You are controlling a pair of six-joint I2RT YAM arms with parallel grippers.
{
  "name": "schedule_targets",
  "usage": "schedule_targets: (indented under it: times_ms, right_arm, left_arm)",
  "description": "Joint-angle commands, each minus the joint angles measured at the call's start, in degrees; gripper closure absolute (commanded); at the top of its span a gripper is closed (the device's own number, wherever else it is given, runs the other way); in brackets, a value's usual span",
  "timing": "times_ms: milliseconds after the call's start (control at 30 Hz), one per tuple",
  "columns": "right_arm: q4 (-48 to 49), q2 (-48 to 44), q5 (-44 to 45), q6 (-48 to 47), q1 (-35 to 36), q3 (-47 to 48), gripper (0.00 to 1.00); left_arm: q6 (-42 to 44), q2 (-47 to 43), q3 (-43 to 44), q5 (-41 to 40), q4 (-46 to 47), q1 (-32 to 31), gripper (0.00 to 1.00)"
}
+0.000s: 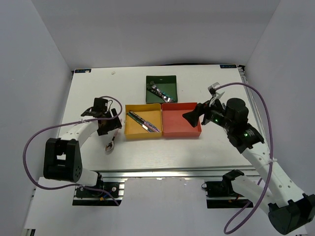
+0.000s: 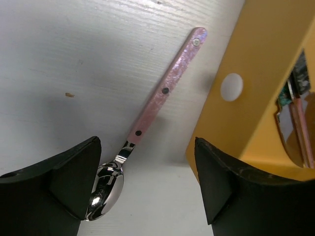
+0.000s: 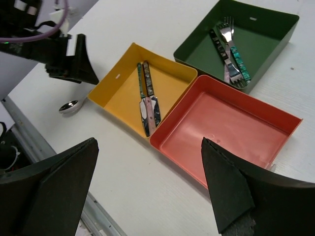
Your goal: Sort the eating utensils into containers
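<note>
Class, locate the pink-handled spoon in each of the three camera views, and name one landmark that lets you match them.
Top external: the pink-handled spoon lies lower left of centre, just left of the yellow tray.
Left wrist: mid-frame, slanting from lower left to upper right, bowl lowest, the tray's wall to its right.
Right wrist: only its bowl shows, near the left edge, left of the tray.
Shared landmark: the yellow tray.

The spoon (image 2: 162, 93) shows a mottled pink handle and shiny silver bowl, the worktop (image 2: 74, 49) a white wood grain, the left claw (image 2: 147, 184) matte black, alongside a yellow tray (image 1: 135, 129), a red tray (image 1: 179, 123) and a dark green tray (image 1: 168, 81).
</note>
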Motion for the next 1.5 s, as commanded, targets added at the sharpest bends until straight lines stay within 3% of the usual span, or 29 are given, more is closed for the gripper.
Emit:
schedule_targets:
  times_ms: [0, 233, 333, 367, 567, 600, 733, 867, 933, 1000, 1100, 1200, 1300, 1333, 1467]
  right_arm:
    - [2.8, -2.9, -3.9, 0.5, 0.1, -1.0, 0.11]
    - [3.8, -4.4, -4.9, 0.9, 0.1, -2.1, 0.11]
    - [4.5, -4.5, -5.5, 1.5, 0.2, -3.0, 0.11]
    - [4.9, -4.6, -5.7, 1.6, 0.1, -3.2, 0.11]
    - [5.9, -5.8, -6.3, 2.5, 0.2, -4.5, 0.11]
    - [6.4, -5.9, -6.8, 2.8, 0.2, -4.8, 0.11]
    - [8.2, -6.4, -8.9, 4.6, 0.1, -6.6, 0.11]
    - [9.7, -7.3, -8.2, 6.0, 0.1, -7.8, 0.11]
    - [8.9, -7.6, -6.9, 6.1, 0.1, -7.5, 0.11]
    - [6.3, -8.1, -2.8, 5.8, 0.1, -6.8, 0.11]
    - [0.7, -7.8, 5.9, 5.1, 0.0, -4.8, 0.11]
    - [-2.6, -7.5, 11.2, 5.8, -1.4, -4.8, 0.1]
    - [-4.8, -8.7, 13.8, 8.3, -4.7, -5.4, 0.11]
    - [-5.3, -10.0, 14.8, 9.3, -6.2, -5.4, 0.1]
    - [-8.3, -12.6, 20.1, 10.2, -8.8, -3.3, 0.11]
  left_arm:
    - [-1.8, 2.3, 1.6, -2.4, 1.1, 0.3, 0.15]
    - [-3.2, 8.9, 0.4, -4.3, 3.3, 0.1, 0.22]
    - [-4.8, 11.5, 0.0, -8.4, 3.0, -0.1, 0.35]
    - [-5.2, 12.0, -0.1, -11.1, 2.7, -0.1, 0.46]
    - [-8.9, 14.8, -1.6, -16.0, 2.5, 0.0, 0.72]
    - [-9.4, 15.1, -2.0, -16.4, 2.7, -0.1, 0.83]
    - [-11.2, 12.9, -4.0, -21.2, 2.2, 0.0, 1.0]
    - [-14.3, 4.5, -5.1, -27.3, -0.8, -0.1, 1.0]
    - [-15.8, -3.8, -4.7, -29.6, -2.8, -0.2, 1.0]
    - [-15.9, -12.1, -3.7, -29.3, -4.0, -0.4, 1.0]
    - [-16.6, -17.3, -0.2, -25.2, -5.5, -1.8, 1.0]
    - [-21.6, -20.6, 2.5, -23.2, -3.6, -7.7, 1.0]
    - [-30.1, -19.3, 4.2, -25.7, 2.9, -19.2, 1.0]
    - [-32.7, -17.2, 4.4, -26.9, 5.1, -25.5, 1.0]
    - [-42.6, -8.5, 8.6, -38.1, 17.5, -39.2, 1.0]
